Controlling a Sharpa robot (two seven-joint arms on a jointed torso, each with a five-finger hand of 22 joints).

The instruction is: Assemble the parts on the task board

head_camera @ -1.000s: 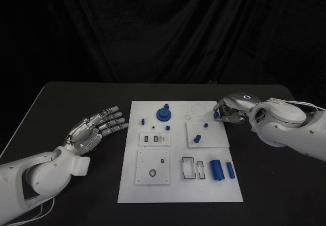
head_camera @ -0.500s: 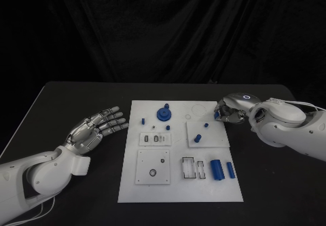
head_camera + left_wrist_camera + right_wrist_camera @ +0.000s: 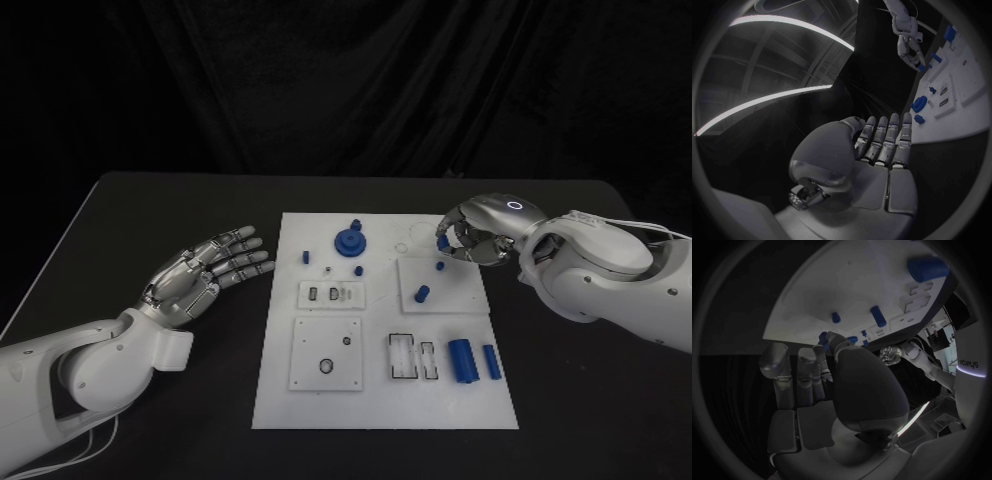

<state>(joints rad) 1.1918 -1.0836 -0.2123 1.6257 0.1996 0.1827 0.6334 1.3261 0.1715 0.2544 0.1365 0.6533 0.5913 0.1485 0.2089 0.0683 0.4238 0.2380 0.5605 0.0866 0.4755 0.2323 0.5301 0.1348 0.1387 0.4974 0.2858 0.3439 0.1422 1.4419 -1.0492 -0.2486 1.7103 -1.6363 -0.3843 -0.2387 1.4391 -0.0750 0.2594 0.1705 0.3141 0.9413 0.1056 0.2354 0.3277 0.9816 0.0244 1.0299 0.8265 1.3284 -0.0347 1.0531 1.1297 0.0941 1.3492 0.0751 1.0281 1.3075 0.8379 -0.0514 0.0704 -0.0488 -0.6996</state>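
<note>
The white task board (image 3: 382, 405) lies in the middle of the black table. On it are a blue gear-like part (image 3: 348, 241), two blue pegs (image 3: 436, 266) (image 3: 420, 294) on a raised square, and two blue cylinders (image 3: 460, 360) near the front right. My right hand (image 3: 473, 238) hovers over the board's far right corner. It pinches a small blue part (image 3: 823, 335) between thumb and fingertip. My left hand (image 3: 202, 275) hovers open, fingers spread, above the table left of the board; the left wrist view has the left hand (image 3: 879, 145) empty beside the board (image 3: 967, 115).
Small white inset plates with slots sit on the board's middle (image 3: 329, 294) and front (image 3: 326, 366). A slotted holder (image 3: 410, 358) stands beside the cylinders. Bare black table (image 3: 577, 400) surrounds the board on all sides.
My right hand has moved a little left and up, over the board's far right corner, carrying the small blue part. The left hand has stayed still.
</note>
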